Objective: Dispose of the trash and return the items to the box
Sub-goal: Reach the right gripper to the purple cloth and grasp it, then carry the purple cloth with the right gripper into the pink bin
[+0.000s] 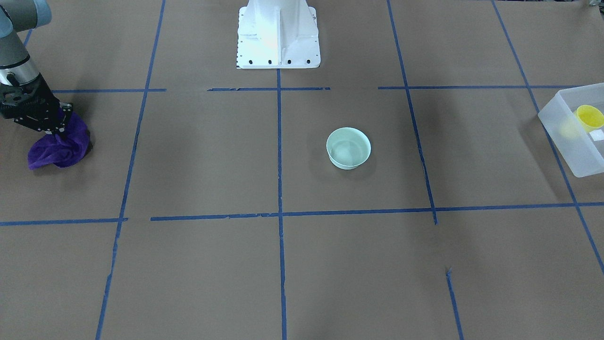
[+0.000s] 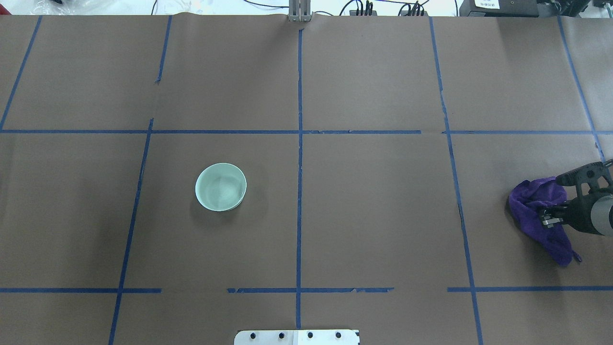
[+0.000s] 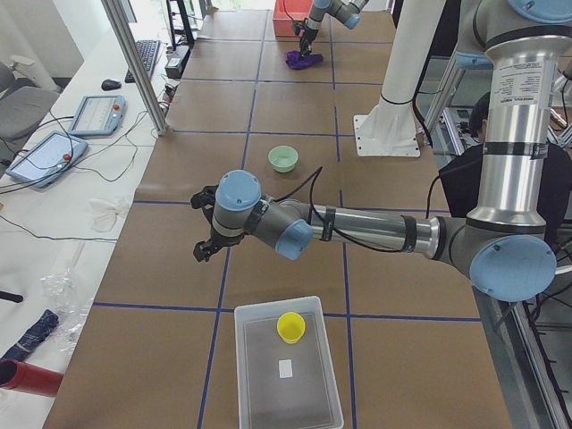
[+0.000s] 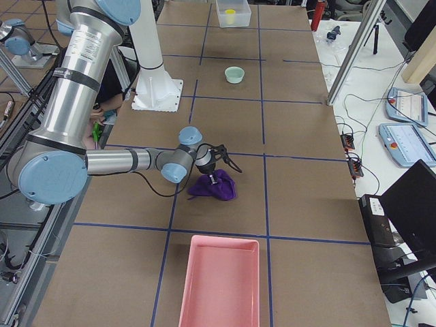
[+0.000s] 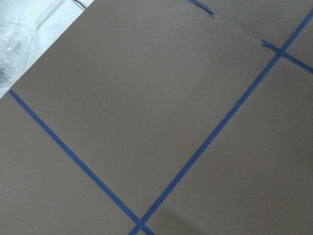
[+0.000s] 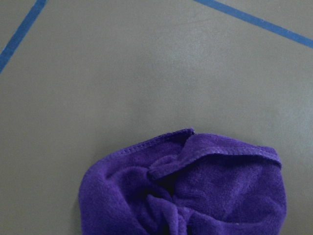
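Observation:
The mint-green bowl [image 1: 348, 148] stands upright and empty near the table's middle; it also shows in the overhead view [image 2: 221, 187]. The yellow cup [image 1: 590, 117] sits inside the translucent box [image 1: 564, 141] at the table's end on my left side. My right gripper [image 2: 550, 213] is down on the bunched purple cloth [image 2: 536, 206] and is shut on it; the right wrist view shows the cloth [image 6: 195, 191] gathered up toward the camera. My left gripper [image 3: 206, 250] hovers over bare table between the bowl and the box [image 3: 246, 375]; it is open.
A pink tray [image 4: 218, 283] lies at the table's end beyond the purple cloth. The white robot base [image 1: 278, 35] stands at the table's middle on my side. Blue tape lines cross the brown table cover.

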You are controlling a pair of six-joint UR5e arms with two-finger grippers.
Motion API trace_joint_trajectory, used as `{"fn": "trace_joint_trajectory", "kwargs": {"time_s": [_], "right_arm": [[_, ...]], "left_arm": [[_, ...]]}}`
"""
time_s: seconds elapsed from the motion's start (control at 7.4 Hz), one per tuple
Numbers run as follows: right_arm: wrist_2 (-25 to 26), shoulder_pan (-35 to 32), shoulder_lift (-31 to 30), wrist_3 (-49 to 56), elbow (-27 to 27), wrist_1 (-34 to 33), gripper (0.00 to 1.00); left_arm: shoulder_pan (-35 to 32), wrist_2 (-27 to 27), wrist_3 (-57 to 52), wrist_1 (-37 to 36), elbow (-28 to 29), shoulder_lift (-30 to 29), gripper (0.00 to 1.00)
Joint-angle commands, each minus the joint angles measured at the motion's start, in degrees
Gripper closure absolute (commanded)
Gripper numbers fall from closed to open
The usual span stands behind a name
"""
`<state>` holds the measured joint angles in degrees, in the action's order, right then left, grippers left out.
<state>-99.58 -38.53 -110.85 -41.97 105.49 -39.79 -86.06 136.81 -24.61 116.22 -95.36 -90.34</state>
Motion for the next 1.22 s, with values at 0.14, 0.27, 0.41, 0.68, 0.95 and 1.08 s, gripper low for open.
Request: {"fn": "trace_joint_trajectory", "kwargs": {"time_s": [0.14, 0.27, 0.41, 0.68, 0.95, 1.08], "right_arm": [[-17.3, -18.7, 0.3, 15.5, 0.9, -3.3, 1.0], [-25.2, -29.0, 0.4, 26.0, 2.7, -9.6, 1.0], [-31.5, -38.8, 1.1, 38.4, 3.8, -18.0, 1.0], [-35.6, -53.7, 9.1, 65.5, 3.5, -42.3, 1.0], [-34.1, -65.6, 22.7, 92.0, -4.4, -64.6, 1.0], [-34.1, -66.9, 23.1, 95.9, -12.2, -62.8, 1.0]], "left_arm": [[-0.1, 0.0, 0.8, 0.0, -0.4, 0.0, 0.0], [-0.1, 0.0, 1.7, 0.0, -0.8, 0.0, 0.0], [-0.1, 0.0, 3.0, 0.1, -1.1, -0.1, 0.0], [0.0, 0.0, 4.1, 0.1, -1.2, -0.4, 0.0], [0.1, -0.1, 6.5, 0.1, -1.8, -0.7, 0.0], [0.1, -0.1, 8.9, 0.3, -2.1, -0.8, 0.0]]}}
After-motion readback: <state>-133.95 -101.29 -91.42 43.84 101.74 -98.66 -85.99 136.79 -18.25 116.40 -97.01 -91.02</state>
